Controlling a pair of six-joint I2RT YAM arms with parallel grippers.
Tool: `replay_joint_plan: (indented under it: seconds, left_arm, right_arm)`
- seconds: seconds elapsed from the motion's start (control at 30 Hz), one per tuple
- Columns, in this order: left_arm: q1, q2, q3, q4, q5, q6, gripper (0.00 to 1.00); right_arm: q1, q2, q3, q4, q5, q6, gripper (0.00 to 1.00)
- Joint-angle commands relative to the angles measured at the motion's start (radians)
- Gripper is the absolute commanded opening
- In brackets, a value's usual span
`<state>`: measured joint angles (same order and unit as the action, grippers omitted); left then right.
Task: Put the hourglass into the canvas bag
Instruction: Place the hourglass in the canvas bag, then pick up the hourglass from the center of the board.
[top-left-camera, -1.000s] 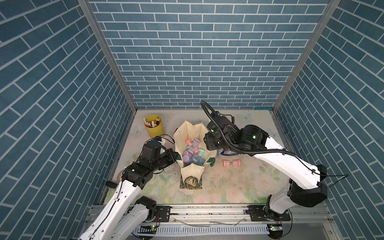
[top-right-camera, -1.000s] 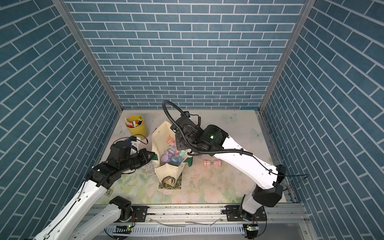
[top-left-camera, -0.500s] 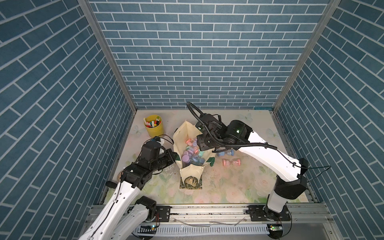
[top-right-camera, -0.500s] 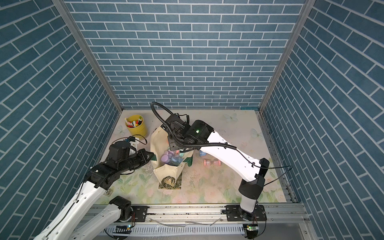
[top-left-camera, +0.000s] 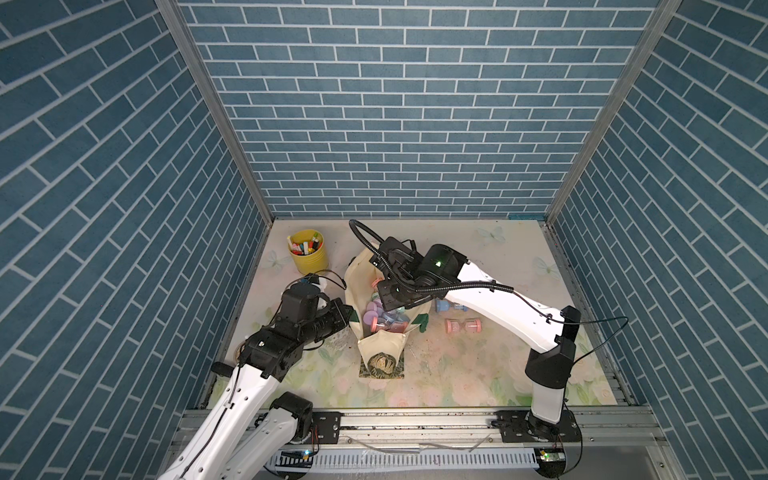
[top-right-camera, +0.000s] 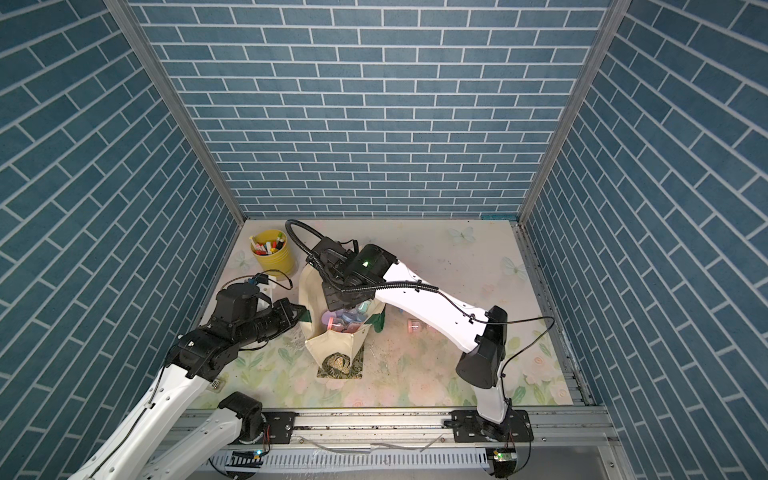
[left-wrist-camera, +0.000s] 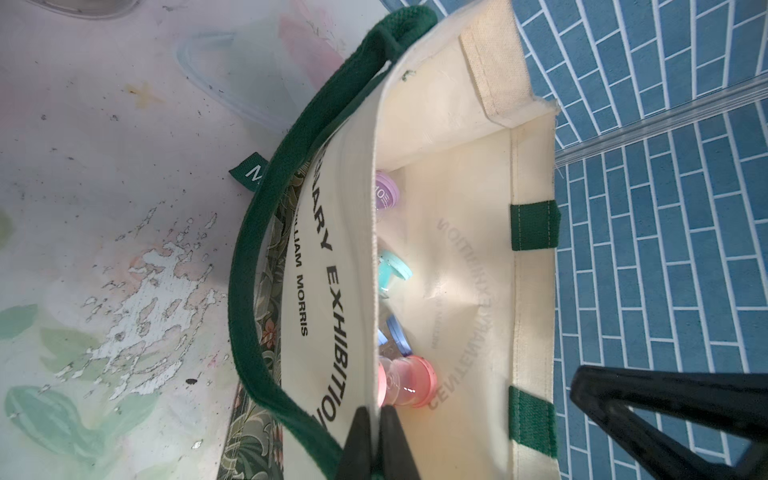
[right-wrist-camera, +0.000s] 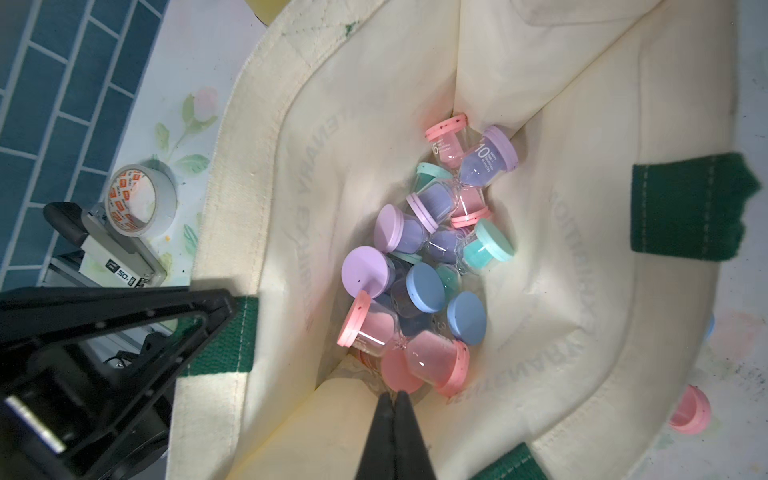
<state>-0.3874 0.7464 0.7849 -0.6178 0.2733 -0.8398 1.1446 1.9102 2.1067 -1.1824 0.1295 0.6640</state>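
The cream canvas bag (top-left-camera: 380, 345) (top-right-camera: 336, 347) stands open mid-table, with several pastel hourglasses inside. A pink hourglass (right-wrist-camera: 399, 345) lies on top of the pile, just past my right gripper (right-wrist-camera: 394, 397), which is shut and empty above the bag's mouth. My left gripper (left-wrist-camera: 376, 411) (top-left-camera: 347, 316) is shut on the bag's rim beside a green strap patch and holds that side up. Another pink hourglass (top-left-camera: 462, 326) (top-right-camera: 414, 326) lies on the table right of the bag. A blue one (top-left-camera: 448, 306) lies next to it, partly under the right arm.
A yellow pen cup (top-left-camera: 308, 251) (top-right-camera: 274, 253) stands at the back left. A roll of tape (right-wrist-camera: 139, 199) lies by the left wall near the left arm. A clear plastic lid (left-wrist-camera: 249, 83) rests on the mat beside the bag.
The right arm has swung left from the bag's right edge to over its mouth, and its jaws have closed. The left arm and the bag have stayed put.
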Motion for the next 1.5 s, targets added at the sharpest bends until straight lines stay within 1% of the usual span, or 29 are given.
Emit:
replay_joint_plan:
  seconds: [0.0,0.17,0.27,0.33,0.43,0.53,0.57,0.63,0.7,0.83,1.0,1.1,1.23,1.47]
  left_arm:
    - [0.006,-0.018,0.013,-0.02,-0.003,0.009,0.0]
    - [0.007,-0.019,0.01,-0.022,-0.003,0.01,0.0]
    - [0.006,-0.022,0.004,-0.01,-0.003,0.008,0.0]
    - [0.006,-0.02,0.002,-0.013,-0.003,0.007,0.0]
    - [0.006,-0.026,0.002,-0.013,-0.001,0.008,0.0]
    - [0.007,-0.03,-0.002,-0.019,-0.003,0.01,0.0]
    - [0.006,-0.03,-0.003,-0.021,0.0,0.01,0.0]
    - [0.007,-0.034,-0.002,-0.022,0.002,0.009,0.0]
    - [0.007,-0.035,-0.005,-0.019,0.001,0.009,0.0]
    - [0.007,-0.028,-0.004,-0.009,0.005,0.005,0.0]
    - [0.006,-0.028,-0.009,-0.007,0.003,0.008,0.0]
    - [0.007,-0.031,-0.007,-0.009,0.007,0.007,0.0]
    - [0.006,-0.027,-0.003,-0.013,0.012,0.011,0.0]
    - [0.007,-0.032,-0.004,-0.012,0.012,0.01,0.0]
  right_arm:
    - [0.0,0.009,0.033,-0.019,0.007,0.005,0.0]
    - [0.001,-0.048,-0.012,-0.018,0.082,0.016,0.0]
    - [-0.012,-0.102,-0.045,-0.031,0.172,0.037,0.03]
    - [-0.048,-0.152,-0.106,-0.031,0.223,0.086,0.05]
    - [-0.134,-0.246,-0.247,-0.003,0.234,0.172,0.08]
    - [-0.232,-0.358,-0.45,0.075,0.199,0.247,0.14]
    - [-0.262,-0.392,-0.507,0.095,0.186,0.268,0.17]
    - [-0.314,-0.452,-0.612,0.126,0.171,0.302,0.28]
    - [-0.353,-0.477,-0.68,0.126,0.16,0.321,0.37]
    - [-0.398,-0.473,-0.792,0.136,0.11,0.376,0.49]
    - [-0.404,-0.445,-0.911,0.216,0.07,0.452,0.6]
    - [-0.404,-0.405,-0.942,0.262,0.04,0.481,0.65]
    - [-0.404,-0.338,-0.942,0.273,0.021,0.517,0.67]
    - [-0.407,-0.3,-0.963,0.319,0.017,0.582,0.67]
